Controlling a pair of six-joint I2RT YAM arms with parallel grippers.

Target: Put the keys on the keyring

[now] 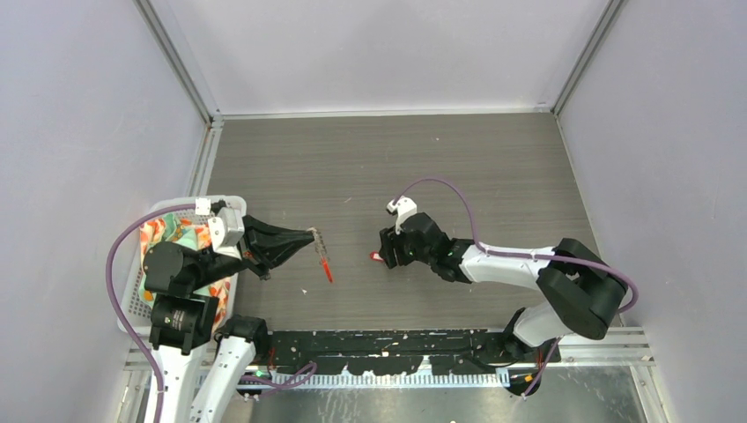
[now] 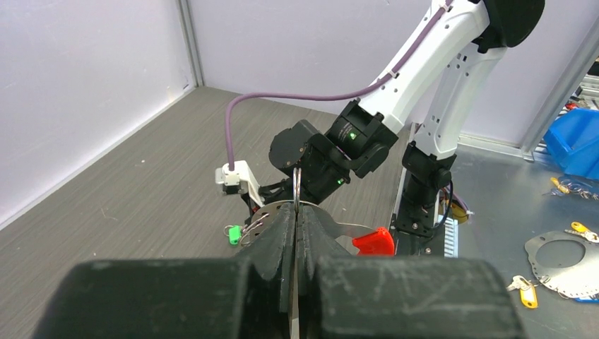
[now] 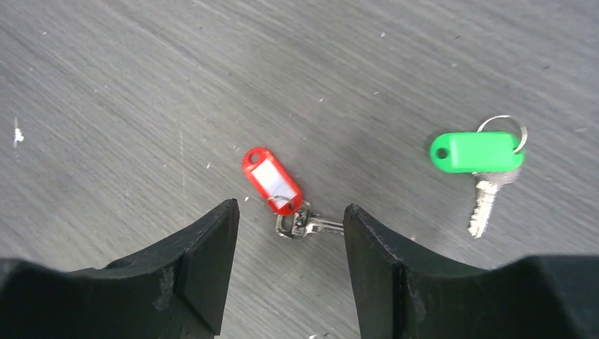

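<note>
My left gripper (image 1: 310,234) is shut on the keyring (image 1: 318,240), held above the table. Its red strip (image 1: 327,268) hangs down. In the left wrist view the thin ring (image 2: 297,185) stands edge-on between the closed fingers (image 2: 281,229), with the red strip's end (image 2: 374,241) to the right. My right gripper (image 1: 385,253) is open and low over the red-and-white tagged key (image 3: 272,180), which lies flat on the table just ahead of the fingertips (image 3: 212,233). The green-tagged key (image 3: 475,152) lies on the table to its right. It also shows in the left wrist view (image 2: 234,234).
A white basket (image 1: 134,280) with colourful cloth stands at the left edge beside the left arm. Grey walls enclose the table on three sides. Beyond the front rail are a blue bin (image 2: 576,141) and a metal plate (image 2: 561,258) with spare keys.
</note>
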